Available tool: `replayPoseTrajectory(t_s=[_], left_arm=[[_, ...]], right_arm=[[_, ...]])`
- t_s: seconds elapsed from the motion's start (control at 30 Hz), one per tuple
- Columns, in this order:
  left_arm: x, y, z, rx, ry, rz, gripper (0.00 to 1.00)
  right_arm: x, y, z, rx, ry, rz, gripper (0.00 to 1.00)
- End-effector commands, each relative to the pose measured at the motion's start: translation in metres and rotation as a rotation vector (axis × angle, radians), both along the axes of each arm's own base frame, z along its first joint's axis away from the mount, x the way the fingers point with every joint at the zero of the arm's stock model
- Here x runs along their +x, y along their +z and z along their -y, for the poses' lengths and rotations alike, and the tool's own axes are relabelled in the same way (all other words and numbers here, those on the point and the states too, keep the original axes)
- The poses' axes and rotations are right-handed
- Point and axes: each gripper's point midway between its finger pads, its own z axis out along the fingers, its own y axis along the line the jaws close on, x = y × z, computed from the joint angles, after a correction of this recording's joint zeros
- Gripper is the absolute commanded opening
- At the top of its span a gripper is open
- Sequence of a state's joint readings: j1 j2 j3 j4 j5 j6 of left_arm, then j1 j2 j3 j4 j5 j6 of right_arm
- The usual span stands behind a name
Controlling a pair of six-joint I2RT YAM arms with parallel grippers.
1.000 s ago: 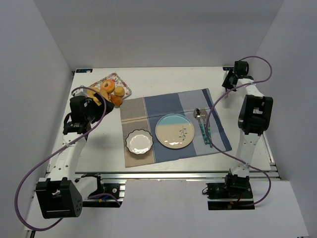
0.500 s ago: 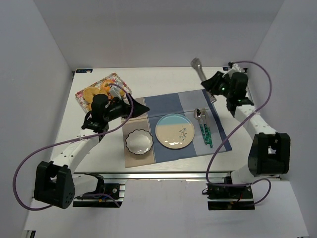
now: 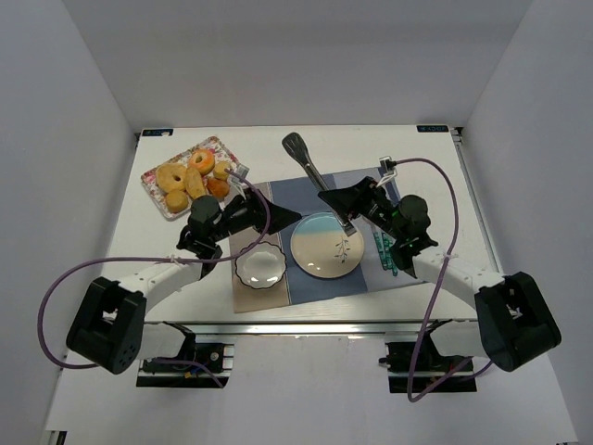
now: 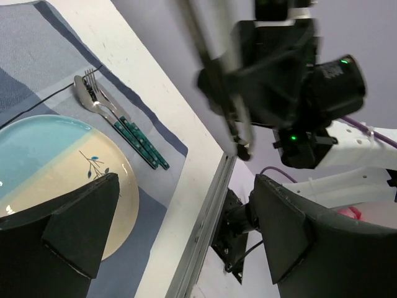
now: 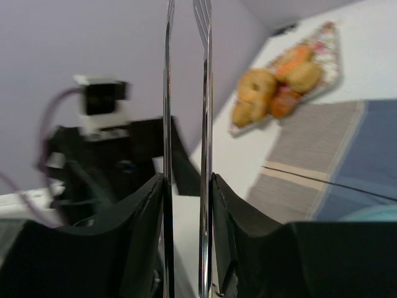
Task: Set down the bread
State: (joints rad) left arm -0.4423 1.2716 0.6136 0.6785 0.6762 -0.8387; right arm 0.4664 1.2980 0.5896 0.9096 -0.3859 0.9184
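Observation:
The bread (image 3: 194,182) is an elongated golden roll lying among doughnuts and buns on the floral tray (image 3: 154,191) at the back left. In the right wrist view the tray's pastries (image 5: 280,90) are blurred and I cannot single out the bread. My right gripper (image 3: 336,200) (image 5: 186,186) is shut on metal tongs (image 3: 310,170) (image 5: 205,93), held above the dinner plate's far edge and pointing back-left. My left gripper (image 3: 283,214) (image 4: 186,230) is open and empty over the placemat, to the right of the tray.
The blue-and-beige dinner plate (image 3: 326,245) (image 4: 56,161) sits mid-placemat (image 3: 306,190). A small white scalloped dish (image 3: 260,265) lies to its left. A spoon and fork (image 3: 380,232) (image 4: 118,127) lie to its right. The two grippers are close together over the mat.
Both arms swung in towards the middle. The right gripper carried the tongs left from the back right corner to above the plate. The left gripper moved right, away from the tray.

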Motion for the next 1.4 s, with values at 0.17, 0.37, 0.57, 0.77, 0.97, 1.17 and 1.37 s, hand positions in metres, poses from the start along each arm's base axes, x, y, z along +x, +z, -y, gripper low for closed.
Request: replayPoseTrajectory(t_s=[0.17,0.37,0.57,0.77,0.97,1.17,1.37], left_arm=[[-0.016,0.039,0.003,-0.217,-0.039,0.148,0.98],[-0.046,0.044,0.027,-0.229,-0.167,0.259,0.98],[-0.048,0.036,0.051,-0.156,-0.220,0.272,0.98],[-0.045,0.031,0.082,-0.105,-0.242,0.246,0.94],[-0.047,0.031,0.089,-0.128,-0.254,0.222,0.89],[-0.048,0.036,0.093,-0.153,-0.244,0.195,0.65],[-0.056,0.037,0.092,-0.160,-0.260,0.167,0.32]], right_arm=[[-0.025,0.063,-0.002,0.278,-0.026,0.087,0.40],[-0.008,0.059,-0.013,0.200,-0.136,0.053,0.44],[0.007,0.053,-0.014,0.066,-0.268,0.019,0.44],[0.002,0.056,-0.017,0.075,-0.275,0.037,0.45],[-0.005,0.058,-0.017,0.088,-0.278,0.061,0.45],[-0.012,0.059,-0.014,0.108,-0.268,0.085,0.45],[-0.014,0.054,-0.013,0.077,-0.261,0.095,0.47]])
